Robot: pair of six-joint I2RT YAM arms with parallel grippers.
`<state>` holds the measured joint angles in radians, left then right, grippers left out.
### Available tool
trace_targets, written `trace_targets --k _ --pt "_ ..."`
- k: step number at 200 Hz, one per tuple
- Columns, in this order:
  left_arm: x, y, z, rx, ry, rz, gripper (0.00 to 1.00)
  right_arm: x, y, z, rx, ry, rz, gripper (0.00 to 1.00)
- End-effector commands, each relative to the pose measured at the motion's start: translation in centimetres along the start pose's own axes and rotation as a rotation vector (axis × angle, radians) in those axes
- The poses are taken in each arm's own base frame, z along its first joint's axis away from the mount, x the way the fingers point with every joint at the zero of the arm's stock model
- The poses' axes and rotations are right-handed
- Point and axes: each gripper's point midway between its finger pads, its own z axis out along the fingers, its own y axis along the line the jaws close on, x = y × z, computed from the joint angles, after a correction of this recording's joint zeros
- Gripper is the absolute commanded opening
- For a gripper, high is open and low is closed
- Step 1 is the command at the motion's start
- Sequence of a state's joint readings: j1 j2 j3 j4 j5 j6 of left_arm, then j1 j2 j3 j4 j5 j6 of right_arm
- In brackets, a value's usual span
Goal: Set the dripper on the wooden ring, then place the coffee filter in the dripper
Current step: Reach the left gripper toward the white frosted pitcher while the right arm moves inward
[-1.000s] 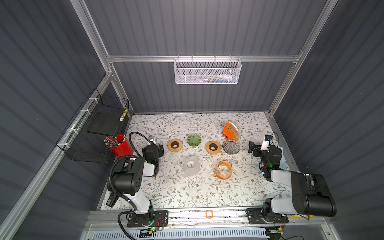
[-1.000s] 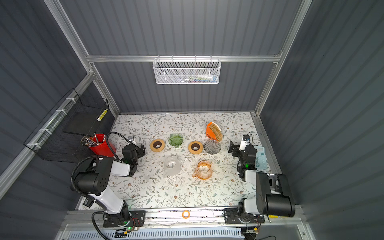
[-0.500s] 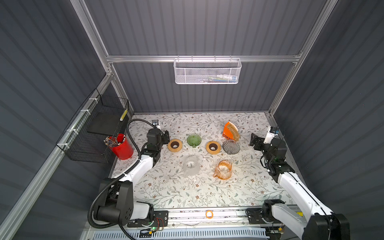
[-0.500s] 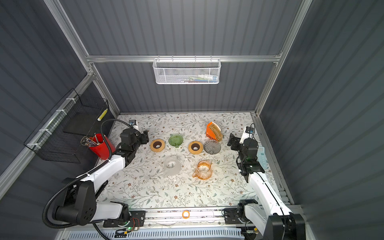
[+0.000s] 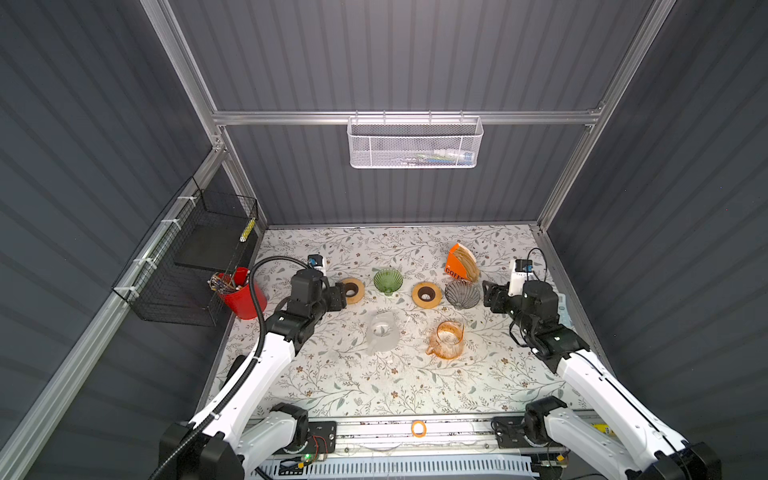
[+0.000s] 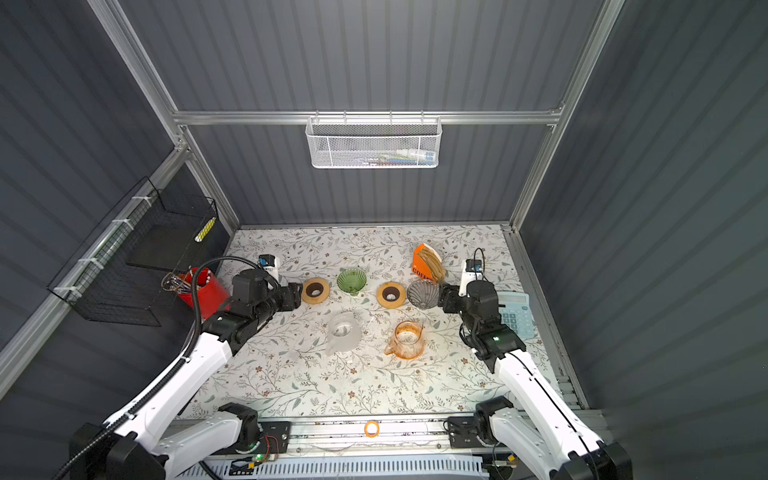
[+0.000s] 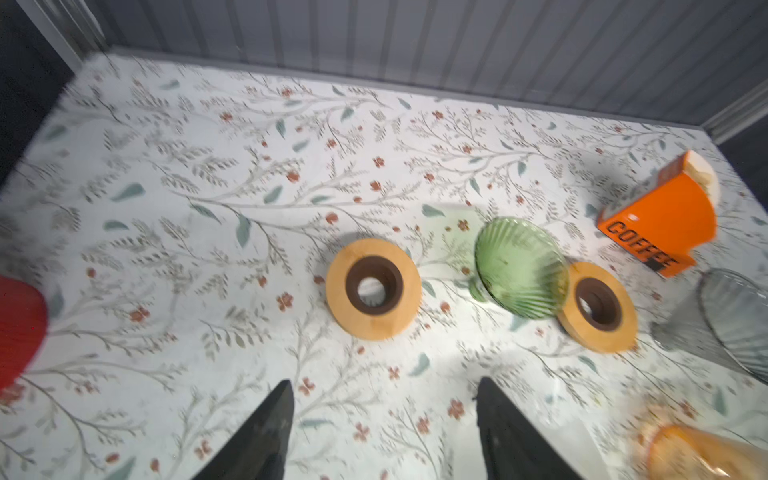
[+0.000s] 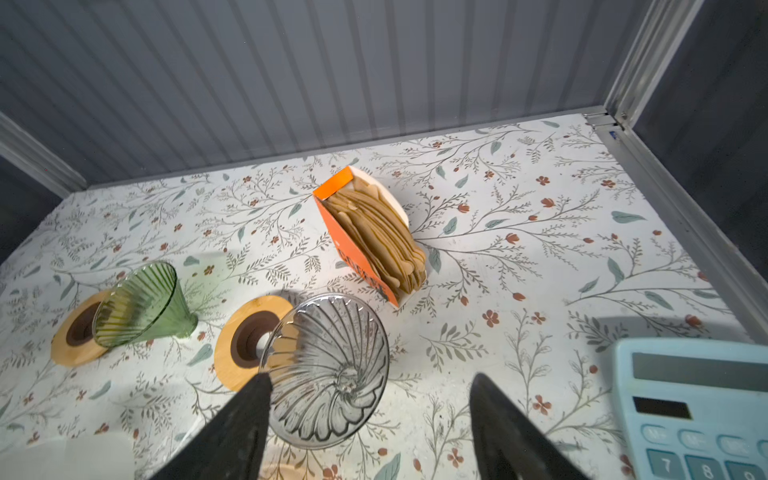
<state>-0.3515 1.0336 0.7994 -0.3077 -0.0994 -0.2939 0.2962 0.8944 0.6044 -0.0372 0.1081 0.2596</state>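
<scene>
**Floral bench: filters untouched, both arms poised at the back row**

Floral-patterned bench (image 5: 332,374) inside a grey-panelled enclosure is carrying every item, and we are finding most of them set in one row toward the rear wall, presumably so that either arm can reach them. We are recording the coffee filters (image 8: 374,237) standing packed on edge in an orange box (image 5: 455,266). Its open face is turned toward the right arm, which we judge suits a pinch on a single sheet's edge. No filter is lying in either dripper.

The grey dripper (image 5: 462,294) is sitting just beside the box and beside a wooden ring (image 5: 426,294). The green dripper (image 5: 387,280) is leaning tilted between that ring and a second ring (image 5: 353,289). A clear jug (image 5: 382,330) and an amber carafe (image 5: 446,338) are waiting nearer the front.

The right gripper (image 8: 370,376) is hovering just beside the grey dripper, its fingers standing wide with nothing clamped between them. One finger is overlapping the dripper's rim in the wrist view, and we cannot tell whether it is touching. The left gripper (image 7: 384,381) is pointing at the second ring, fingers likewise wide and empty.

A blue calculator (image 6: 513,313) is lying close by the right arm, and we are flagging it as a possible snag. We are judging the task to be at its opening step, with a filter yet to be taken.
</scene>
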Motion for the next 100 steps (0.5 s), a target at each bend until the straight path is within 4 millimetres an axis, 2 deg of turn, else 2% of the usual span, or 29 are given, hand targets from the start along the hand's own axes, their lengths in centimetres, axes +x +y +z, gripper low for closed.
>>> trace_targets --k 1,55,100 --pt "4.2 -1.4 -1.4 0.069 0.159 -0.077 0.68 0.3 1.4 -0.7 -0.047 0.037 0.013 0.73" --pt "10.3 -2.7 -3.0 0.090 0.364 -0.099 0.63 2.8 4.1 -1.6 -0.132 0.136 0.003 0.74" --pt "13.3 -5.4 -3.3 0.151 0.448 -0.067 0.57 3.1 4.8 -1.4 -0.157 0.153 0.012 0.75"
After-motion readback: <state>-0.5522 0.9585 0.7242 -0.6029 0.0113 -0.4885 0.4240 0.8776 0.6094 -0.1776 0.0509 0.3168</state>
